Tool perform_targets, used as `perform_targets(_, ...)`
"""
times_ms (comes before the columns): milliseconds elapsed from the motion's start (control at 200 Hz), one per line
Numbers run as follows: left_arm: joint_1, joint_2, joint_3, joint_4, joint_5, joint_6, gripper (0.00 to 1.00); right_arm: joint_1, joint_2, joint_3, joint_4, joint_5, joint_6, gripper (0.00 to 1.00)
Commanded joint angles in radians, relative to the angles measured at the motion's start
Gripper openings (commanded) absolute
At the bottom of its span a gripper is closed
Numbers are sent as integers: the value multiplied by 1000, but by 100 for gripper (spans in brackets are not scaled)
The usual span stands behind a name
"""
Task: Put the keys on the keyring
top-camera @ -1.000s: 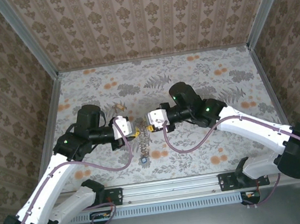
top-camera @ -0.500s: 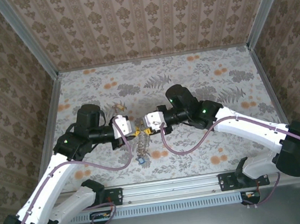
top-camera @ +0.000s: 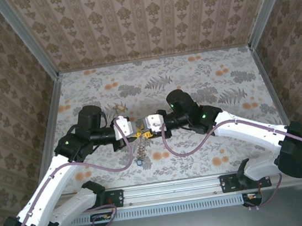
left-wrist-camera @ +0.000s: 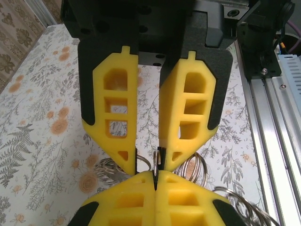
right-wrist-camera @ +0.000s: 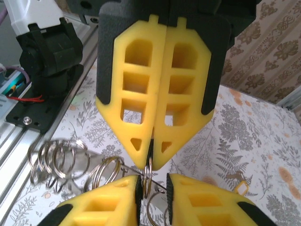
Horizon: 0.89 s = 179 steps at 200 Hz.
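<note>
The left fingers (left-wrist-camera: 127,202) are pressed shut on a wire loop of the keyring (top-camera: 141,146), which is hung between the two arms at mid-worktop (top-camera: 219,81) — its chain of rings draped toward the near edge. The right fingers (left-wrist-camera: 188,117) are set narrowly apart around the same loop — seemingly not clamped on it. A blue-headed key (top-camera: 139,161) is seen at the chain's lower end.

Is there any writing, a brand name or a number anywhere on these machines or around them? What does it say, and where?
None: no word, number or logo can be read.
Left end effector, right end effector: plain yellow and black.
Keyring: no marking visible.
Tablecloth and wallpaper: patterns only.
Green lights on the arms: plain dots.
</note>
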State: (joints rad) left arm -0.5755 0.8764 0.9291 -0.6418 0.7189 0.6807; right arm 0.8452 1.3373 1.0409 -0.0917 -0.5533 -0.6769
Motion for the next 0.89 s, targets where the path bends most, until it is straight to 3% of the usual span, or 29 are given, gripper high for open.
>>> perform_targets(0,3,-18,-3,44,47,-14,0,11,-1,-8,52,-6,43,18)
perform_targets(55,3,-19,-4,44,44,-15,0,11,0,-9,57,-8,46,13)
perform_targets(115,3,-24,-8,49,30,-21,0,11,-3,-11,62,-5,50,0)
perform_targets(250,8,-51,-22,62,-11,-44,0,10,-23,-44,117,31,77,0)
perform_targets(350,12,-94,-64,94,-40,-69,27,4,-47,-89,231,35,136,0)
perform_targets(460,23,-140,-117,145,-40,-102,33,-7,-63,-126,335,11,200,0)
perform_targets(890,40,-98,-127,217,-27,-134,27,-9,-35,-108,371,-75,230,0)
